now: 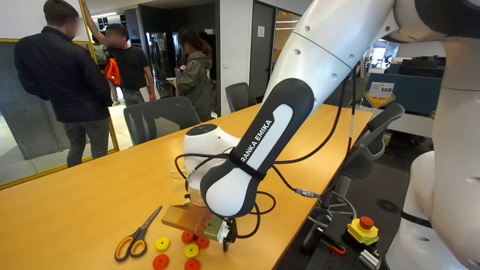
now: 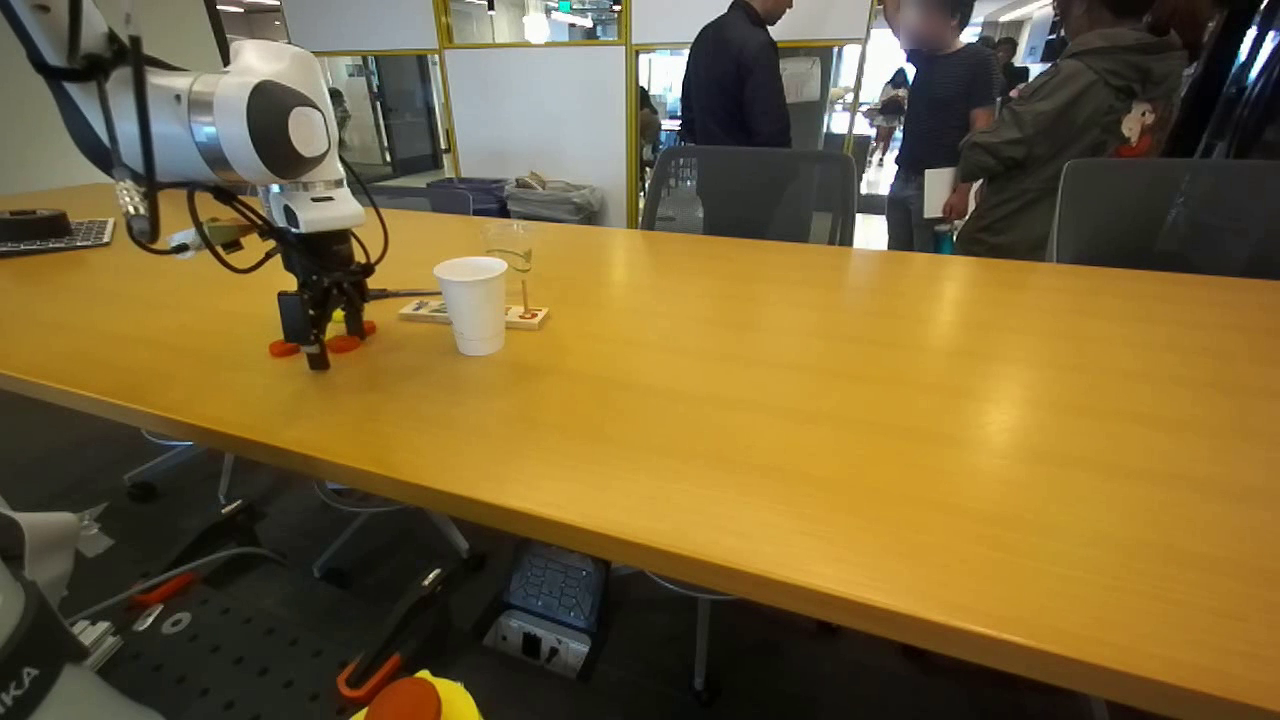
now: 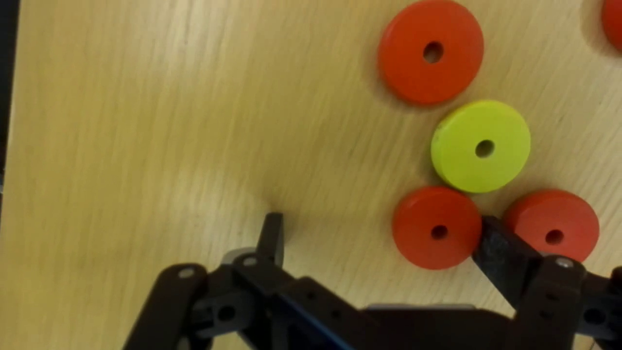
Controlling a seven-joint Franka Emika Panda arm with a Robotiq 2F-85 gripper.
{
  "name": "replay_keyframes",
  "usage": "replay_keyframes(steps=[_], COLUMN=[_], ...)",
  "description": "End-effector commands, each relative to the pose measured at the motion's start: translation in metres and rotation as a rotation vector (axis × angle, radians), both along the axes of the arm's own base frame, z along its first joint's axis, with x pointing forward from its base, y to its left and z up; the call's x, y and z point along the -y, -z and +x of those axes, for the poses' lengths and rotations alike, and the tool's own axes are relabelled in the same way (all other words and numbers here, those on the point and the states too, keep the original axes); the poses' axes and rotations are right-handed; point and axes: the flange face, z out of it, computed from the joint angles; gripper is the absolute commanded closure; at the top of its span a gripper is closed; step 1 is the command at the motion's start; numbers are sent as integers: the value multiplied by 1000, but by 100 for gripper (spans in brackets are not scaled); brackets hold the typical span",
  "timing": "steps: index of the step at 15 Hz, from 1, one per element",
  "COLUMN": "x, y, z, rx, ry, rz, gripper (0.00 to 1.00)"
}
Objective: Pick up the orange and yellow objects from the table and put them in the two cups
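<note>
Just above the wooden table (image 1: 93, 202), near one edge, the gripper (image 3: 381, 221) points down w/ its fingers (image 3: 503, 260) spread well apart; can't tell if the tips touch the tabletop. Per the wrist view, a red-orange disc (image 3: 420, 218) lies flat btwn them, off to one side: rim against (or v. nearly) the finger at right, w/ a wide gap to the other. The right one sits btwn this disc & a 2nd red-orange disc (image 3: 539, 211), also v. close to it. A yellow disc (image 3: 461, 155) is at the rim of the one btwn the fingers, touching or almost; a 3rd red-orange disc (image 3: 406, 58) lies just beside the yellow, & a 4th red-orange disc (image 3: 613, 24) is cut off at the frame's corner. A 2nd yellow disc (image 1: 162, 243) shows in an ext. view, nr. the scissors (image 1: 141, 229), which have yellow-lined handles & lie flat. The white cup (image 2: 480, 305) stands upright in an ext. view, apart from gripper & discs; a pale tray (image 2: 528, 319) is partly hidden behind it, & the clear cup (image 2: 510, 240) is upright beyond. Off the table: red button (image 1: 366, 223) on its yellow base (image 1: 360, 235). Bkgd: 3 people (image 1: 131, 71) & mesh chairs (image 1: 161, 116).
</note>
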Motion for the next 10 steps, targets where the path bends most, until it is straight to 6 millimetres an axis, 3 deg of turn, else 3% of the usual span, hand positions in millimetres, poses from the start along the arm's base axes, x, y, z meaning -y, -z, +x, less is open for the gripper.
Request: replay_keyframes(steps=[1,10], x=[-10,-9], y=[-3,-7], z=[2,2], rx=[-15,39], ry=[-46,-169], rz=[36,47], gripper=[0,0])
